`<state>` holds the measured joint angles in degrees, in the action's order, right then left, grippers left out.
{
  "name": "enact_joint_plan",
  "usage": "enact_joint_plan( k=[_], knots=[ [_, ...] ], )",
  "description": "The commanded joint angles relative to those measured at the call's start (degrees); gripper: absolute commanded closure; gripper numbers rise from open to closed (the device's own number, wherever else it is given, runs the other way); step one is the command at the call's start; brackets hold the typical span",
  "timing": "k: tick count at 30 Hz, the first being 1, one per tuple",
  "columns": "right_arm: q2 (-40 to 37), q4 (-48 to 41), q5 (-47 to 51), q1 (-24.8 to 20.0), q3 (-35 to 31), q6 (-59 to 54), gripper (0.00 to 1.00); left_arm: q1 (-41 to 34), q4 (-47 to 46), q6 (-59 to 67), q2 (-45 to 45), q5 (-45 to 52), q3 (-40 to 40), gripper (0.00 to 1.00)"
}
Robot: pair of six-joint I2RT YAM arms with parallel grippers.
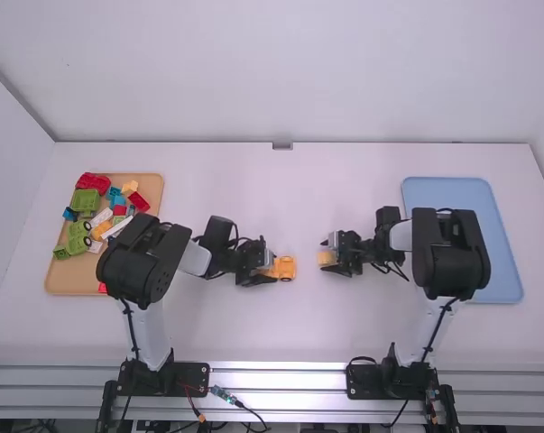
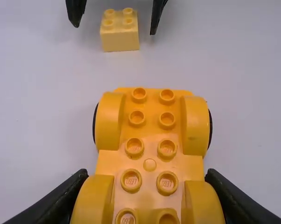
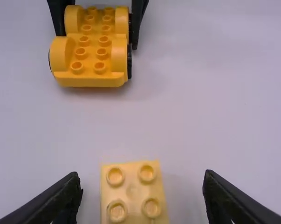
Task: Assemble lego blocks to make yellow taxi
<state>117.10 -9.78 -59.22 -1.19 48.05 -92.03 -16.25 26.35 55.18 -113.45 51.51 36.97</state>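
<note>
Left tool (image 2: 147, 173) pinches the wheeled base (image 2: 149, 122), likely light and stiff. Right tool (image 3: 141, 175) stands wide; best grip the block (image 3: 133, 190) by its sides.

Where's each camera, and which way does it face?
High: above and behind left arm and right arm, facing forward, down onto the table; both show.
Left wrist: on that arm, facing the wheeled base; its fingers show.
Right wrist: on that arm, facing the pale block; its fingers show.
Both wrist views share wheeled base and pale block.
</note>
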Motion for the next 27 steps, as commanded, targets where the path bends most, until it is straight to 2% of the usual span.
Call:
enact_joint_plan(
  k=[1,10,14,15,18,27],
  knots=[
    [0.8,-0.1,-0.8,0.1,0.8,-0.5,0.33,-0.2,-2.4,2.3,-1.0,-5.9,-0.4,0.62],
    [0.8,-0.3,-1.0,0.1,0.8,-0.6,0.35,-0.2,-2.0,0.6,-1.0,-5.9,0.0,0.61],
    [0.8,-0.2,-1.0,0.1,0.7,1.0,0.41,-0.1,-1.2,0.7,-1.0,-5.9,-0.6,0.62],
    [0.8,-0.1,-0.9,0.1,0.7,1.6,0.45,0.1,-0.7,0.6,-1.0,-5.9,-0.8,0.62],
    [0.8,-0.5,-0.8,-0.1,0.7,2.0,0.48,0.0,1.0,0.5,-1.0,-5.9,-1.6,0.62],
    [0.8,-1.3,1.3,-0.2,0.7,4.4,0.48,0.1,5.3,-1.0,-1.0,-5.9,-3.5,0.62]
  ],
)
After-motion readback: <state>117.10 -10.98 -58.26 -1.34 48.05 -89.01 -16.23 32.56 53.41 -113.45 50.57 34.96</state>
